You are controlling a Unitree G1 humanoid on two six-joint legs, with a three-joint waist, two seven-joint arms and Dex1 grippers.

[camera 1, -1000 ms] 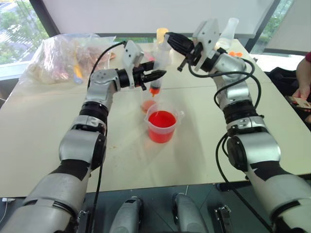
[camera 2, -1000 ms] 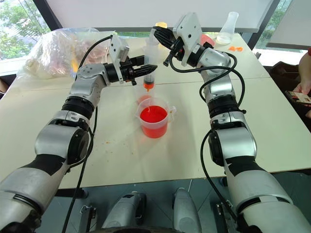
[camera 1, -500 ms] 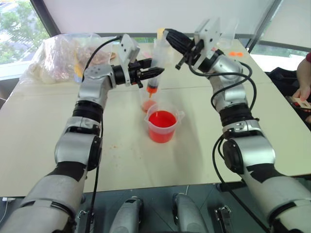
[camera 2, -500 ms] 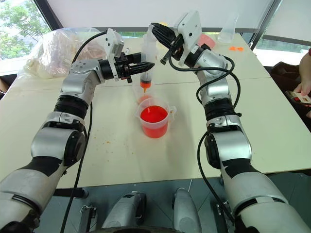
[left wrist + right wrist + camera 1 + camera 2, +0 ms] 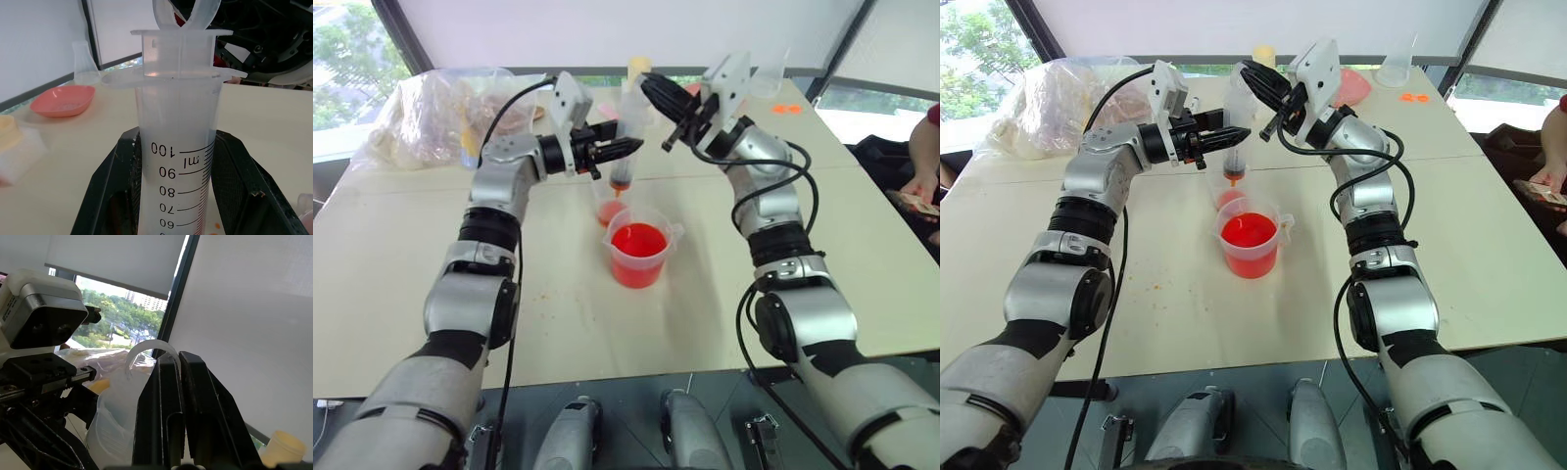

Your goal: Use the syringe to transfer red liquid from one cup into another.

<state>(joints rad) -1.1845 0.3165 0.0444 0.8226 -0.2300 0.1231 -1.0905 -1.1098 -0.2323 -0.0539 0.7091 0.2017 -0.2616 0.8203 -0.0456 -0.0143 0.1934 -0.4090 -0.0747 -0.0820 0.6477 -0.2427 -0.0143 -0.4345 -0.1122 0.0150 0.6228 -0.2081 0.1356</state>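
Observation:
The syringe (image 5: pixel 626 132) stands upright over the table, orange tip (image 5: pixel 1233 177) down, just above the small clear cup (image 5: pixel 610 210), which has pale orange liquid at its bottom. My left gripper (image 5: pixel 628 145) is shut on the barrel (image 5: pixel 178 161), a black finger (image 5: pixel 113 196) on each side by the upper scale marks. My right gripper (image 5: pixel 651 86) is shut on the plunger's ring (image 5: pixel 145 348) at the syringe's top. Closer to me stands the wide cup (image 5: pixel 639 255), filled with red liquid (image 5: pixel 638 241).
A crumpled plastic bag (image 5: pixel 440 117) of items lies at the back left. Behind the syringe are a yellow-capped bottle (image 5: pixel 1263 54), a pink dish (image 5: pixel 1349 86), a clear flask (image 5: pixel 1397 61) and orange caps (image 5: pixel 1415 97). A person (image 5: pixel 925 162) is at the right edge.
My right gripper has sunk a little and shifted left at the syringe's top. The left gripper still holds the barrel over the small cup.

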